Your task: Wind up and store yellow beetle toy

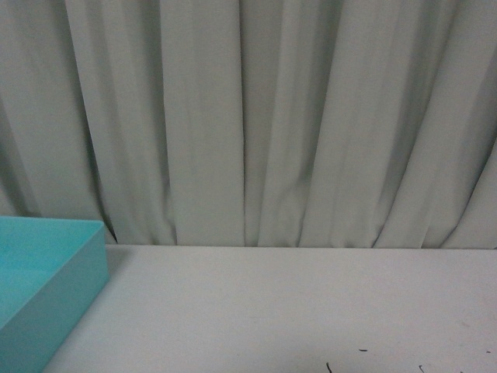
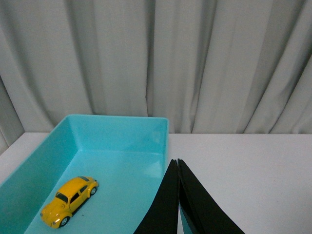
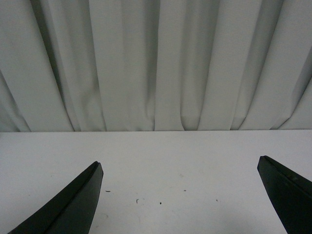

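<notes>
The yellow beetle toy (image 2: 69, 194) lies on its wheels on the floor of a turquoise bin (image 2: 117, 131), seen in the left wrist view. My left gripper (image 2: 176, 162) is shut with nothing between its black fingers, its tips over the bin's near-right wall, apart from the toy. My right gripper (image 3: 179, 163) is open wide above bare white table, holding nothing. In the front view only a corner of the turquoise bin (image 1: 74, 272) shows at the lower left; the toy and both grippers are out of that view.
A white table (image 1: 295, 311) runs back to a pale pleated curtain (image 1: 248, 116). Small dark specks (image 3: 160, 202) mark the table under the right gripper.
</notes>
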